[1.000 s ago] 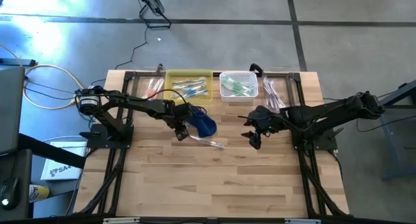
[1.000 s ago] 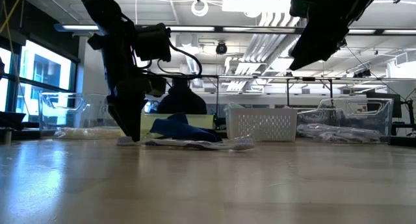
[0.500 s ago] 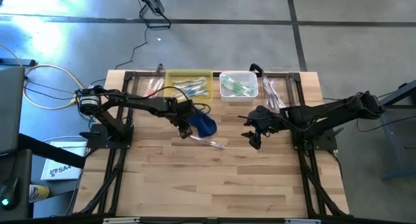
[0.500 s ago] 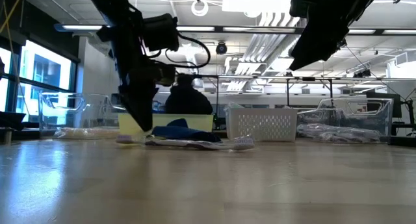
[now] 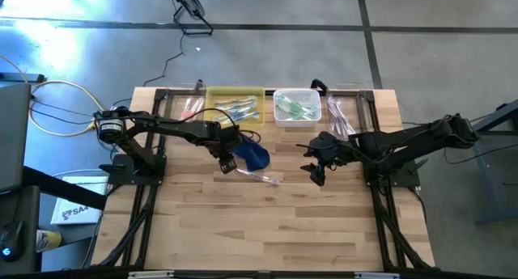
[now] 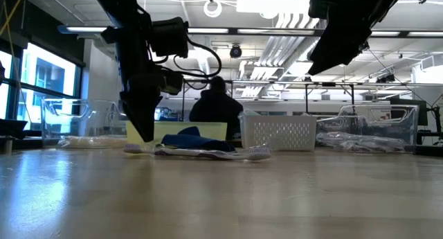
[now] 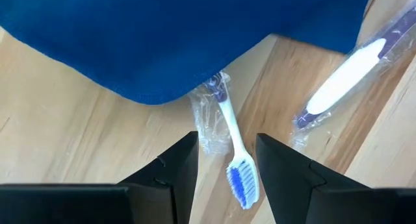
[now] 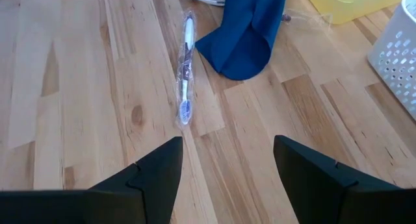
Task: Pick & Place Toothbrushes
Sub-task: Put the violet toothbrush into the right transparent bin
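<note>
Left gripper: fingers apart, straddling a white, blue-bristled toothbrush in clear wrap beside the dark blue fabric pouch, mid-table toward the far edge; only the left wrist view shows this.
Right gripper: fingers wide apart, empty, raised above the wooden table.
Second wrapped toothbrush: beside the pouch, clearest in the right wrist view.

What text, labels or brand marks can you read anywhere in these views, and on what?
White box on the floor left of the table: dark printing, too small and blurred to read.
Wrapped toothbrush between the left gripper's fingers, second toothbrush, blue pouch, white basket, yellow bin: no lettering shows.
</note>
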`<state>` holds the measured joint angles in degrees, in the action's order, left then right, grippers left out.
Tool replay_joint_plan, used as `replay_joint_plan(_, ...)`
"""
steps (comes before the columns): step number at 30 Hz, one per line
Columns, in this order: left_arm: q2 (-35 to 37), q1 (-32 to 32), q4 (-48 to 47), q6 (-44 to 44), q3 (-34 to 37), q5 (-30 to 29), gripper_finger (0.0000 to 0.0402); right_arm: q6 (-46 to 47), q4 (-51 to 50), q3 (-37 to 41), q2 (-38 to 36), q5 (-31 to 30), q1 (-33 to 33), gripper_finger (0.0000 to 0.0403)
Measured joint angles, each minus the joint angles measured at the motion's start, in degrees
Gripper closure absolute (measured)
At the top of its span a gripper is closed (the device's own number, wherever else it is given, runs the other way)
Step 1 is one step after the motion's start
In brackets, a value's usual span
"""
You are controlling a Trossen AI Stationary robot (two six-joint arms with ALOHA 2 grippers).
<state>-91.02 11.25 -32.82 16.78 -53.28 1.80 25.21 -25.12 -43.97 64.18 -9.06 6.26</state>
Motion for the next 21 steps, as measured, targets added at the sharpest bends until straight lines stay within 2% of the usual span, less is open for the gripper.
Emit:
replay_joint_plan(9, 0.0, 0.0, 0.2, 0.0, 0.0, 0.2, 0.0244, 0.0, 0.0, 0.0, 0.0, 0.0, 0.0, 0.0169)
replay_joint_plan(17, 0.0, 0.0, 0.3, 0.4, 0.0, -1.6, 0.0174, 0.0, 0.0, 0.0, 0.0, 0.0, 0.0, 0.0169)
replay_joint_plan(21, -0.1, 0.0, 0.3, 1.6, 0.0, -2.0, 0.0161, 0.0, 0.0, 0.0, 0.0, 0.0, 0.0, 0.0169)
